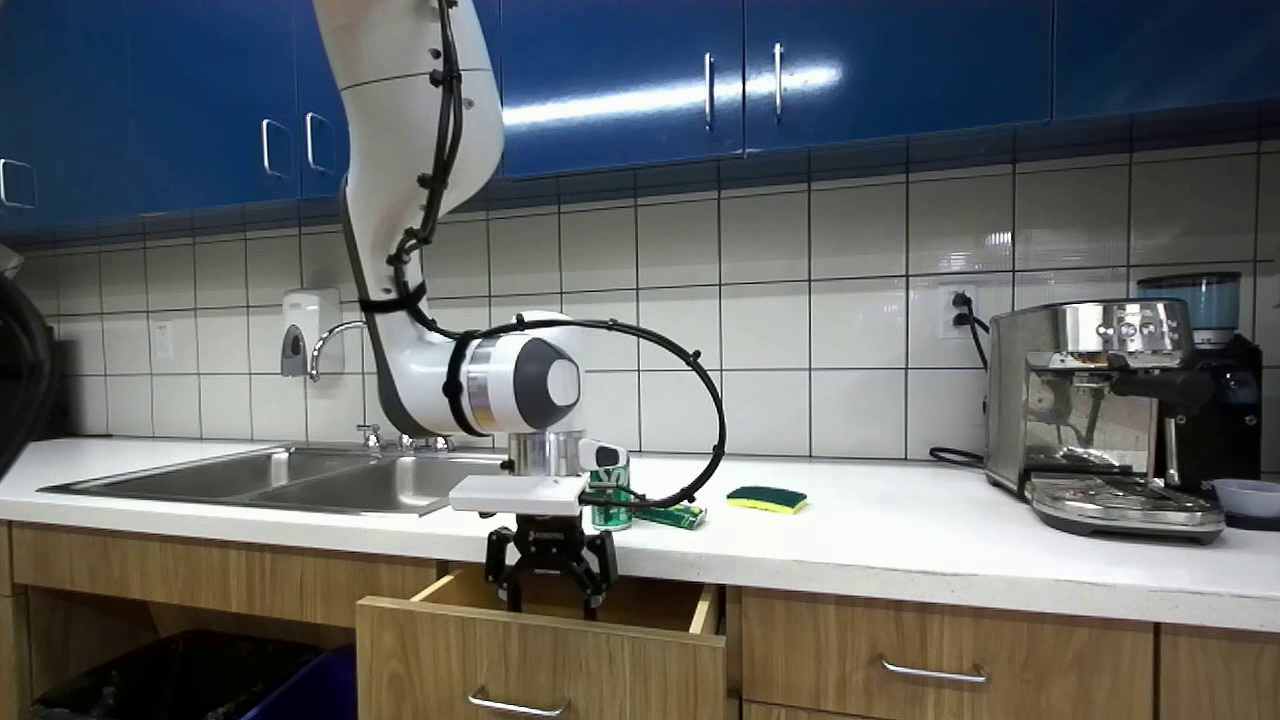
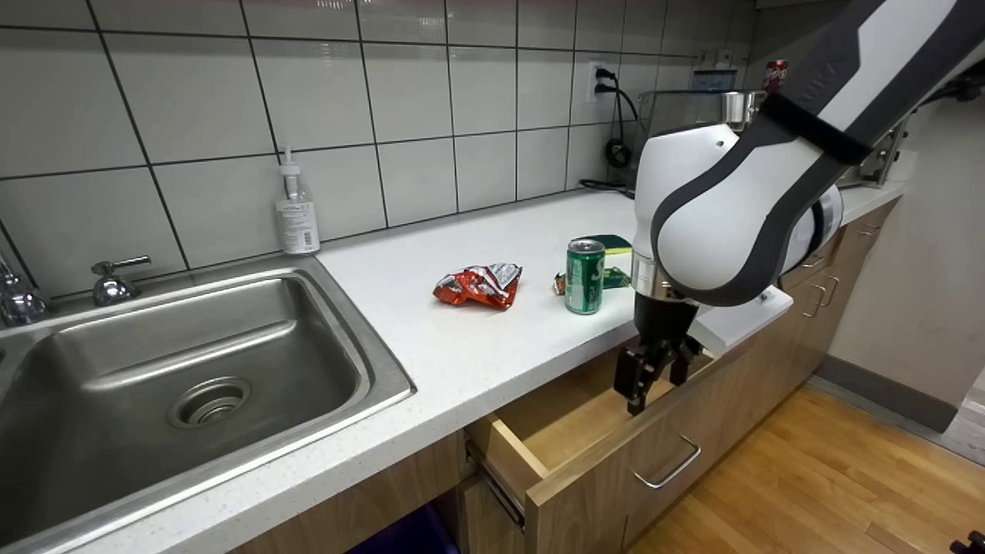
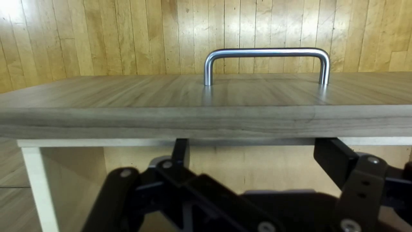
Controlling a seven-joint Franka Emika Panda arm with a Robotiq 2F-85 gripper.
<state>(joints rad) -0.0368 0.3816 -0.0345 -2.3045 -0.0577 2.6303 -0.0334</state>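
Gripper [image 1: 552, 605]: black, marked "ROBOTIQ"; fingers spread apart, tips close behind the front of the drawer [image 1: 540, 655], contact unclear
Soda can [image 2: 585, 278]: green, upright, "S" legible
Pump bottle [image 2: 298, 219]: clear, white label, print too small to read
Drawer: pulled open under the countertop [image 2: 454, 354]; wood-grain face, bent steel handle [image 3: 267, 52]
Wrapper [image 2: 479, 288]: crumpled red-silver foil
Countertop: white, speckled
Wall tiles [image 1: 860, 320]: cream, dark-grouted
Cabinets [image 1: 620, 65]: glossy blue

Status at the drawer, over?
Gripper open, holding nothing. Drawer open beneath it. Drawer front between fingertips and handle; fingertip contact unclear.
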